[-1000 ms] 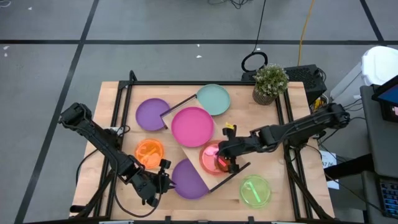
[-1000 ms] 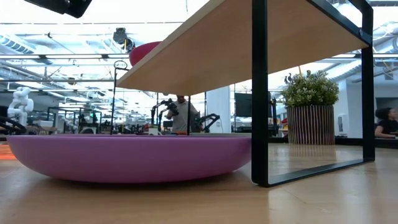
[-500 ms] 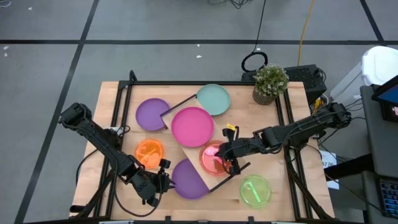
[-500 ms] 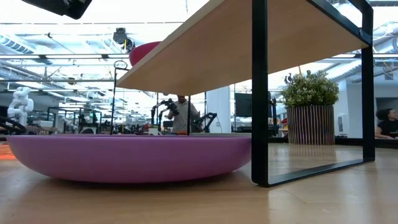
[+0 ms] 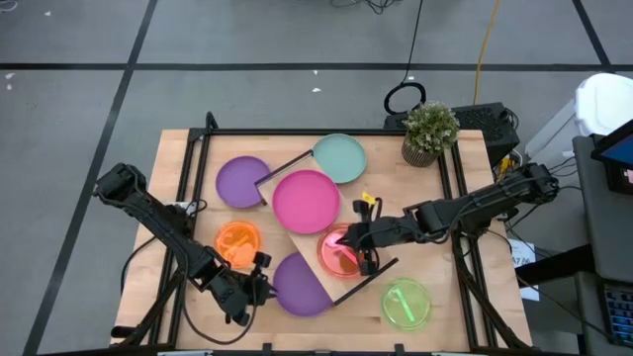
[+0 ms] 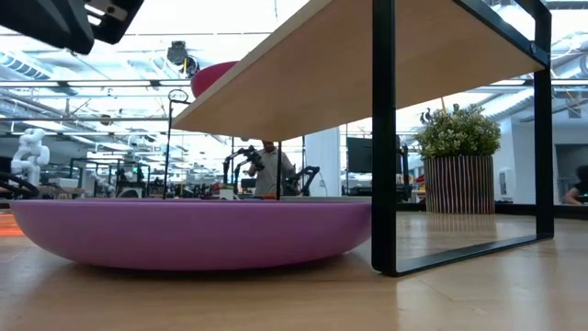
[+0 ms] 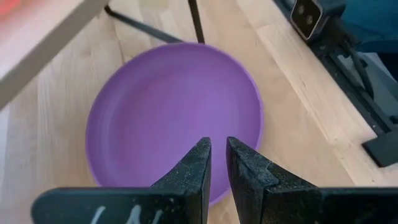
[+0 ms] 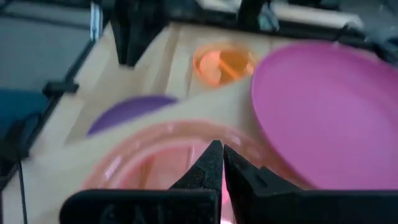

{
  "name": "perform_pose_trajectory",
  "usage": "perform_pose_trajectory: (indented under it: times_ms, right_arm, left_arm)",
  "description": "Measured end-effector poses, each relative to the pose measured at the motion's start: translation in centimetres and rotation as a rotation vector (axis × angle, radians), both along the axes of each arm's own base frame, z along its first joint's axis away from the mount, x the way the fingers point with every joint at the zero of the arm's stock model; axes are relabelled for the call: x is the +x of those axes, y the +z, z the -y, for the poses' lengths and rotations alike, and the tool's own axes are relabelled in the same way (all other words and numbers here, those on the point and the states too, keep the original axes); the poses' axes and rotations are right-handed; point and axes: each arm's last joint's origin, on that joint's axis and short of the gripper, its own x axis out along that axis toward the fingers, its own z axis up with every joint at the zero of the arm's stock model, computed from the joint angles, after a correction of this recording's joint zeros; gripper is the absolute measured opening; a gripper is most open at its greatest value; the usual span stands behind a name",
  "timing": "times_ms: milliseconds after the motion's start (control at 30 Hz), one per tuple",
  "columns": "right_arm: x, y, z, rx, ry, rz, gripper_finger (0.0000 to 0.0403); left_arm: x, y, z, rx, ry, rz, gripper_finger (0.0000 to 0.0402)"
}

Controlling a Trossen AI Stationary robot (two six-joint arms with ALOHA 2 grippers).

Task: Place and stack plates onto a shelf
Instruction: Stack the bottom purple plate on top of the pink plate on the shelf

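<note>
The high view looks straight down on the whole table (image 5: 188,188). The low view sits at tabletop height, close to the purple plate (image 6: 193,230) the left wrist view also shows.

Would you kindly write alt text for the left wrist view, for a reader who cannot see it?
A purple plate lies flat on the wooden table, seen past the left pincer, whose two dark fingers stand slightly apart well above the plate's near rim. A corner of the shelf and its black legs show beyond.

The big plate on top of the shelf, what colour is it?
Magenta pink. The big plate shows best in the high view, lying on the shelf.
</note>
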Motion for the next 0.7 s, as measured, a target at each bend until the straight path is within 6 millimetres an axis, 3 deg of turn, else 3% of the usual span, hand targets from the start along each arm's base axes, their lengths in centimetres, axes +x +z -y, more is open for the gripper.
perform_pose_trajectory:
  times_ms: [233,567,700]
  right_arm:
    - [0.9,1.7,0.3,-0.024,-0.127,0.208,0.0000]
    - [1.5,4.5,0.0,0.015,-0.110,0.489,0.0000]
    - [1.6,4.9,0.0,0.030,-0.113,0.527,0.0000]
  left_arm:
    - [0.5,0.2,-0.3,-0.003,-0.001,0.031,0.0058]
    - [1.2,0.2,-1.2,-0.023,0.062,0.019,0.0058]
    - [1.1,0.2,-1.1,-0.049,0.083,0.014,0.0058]
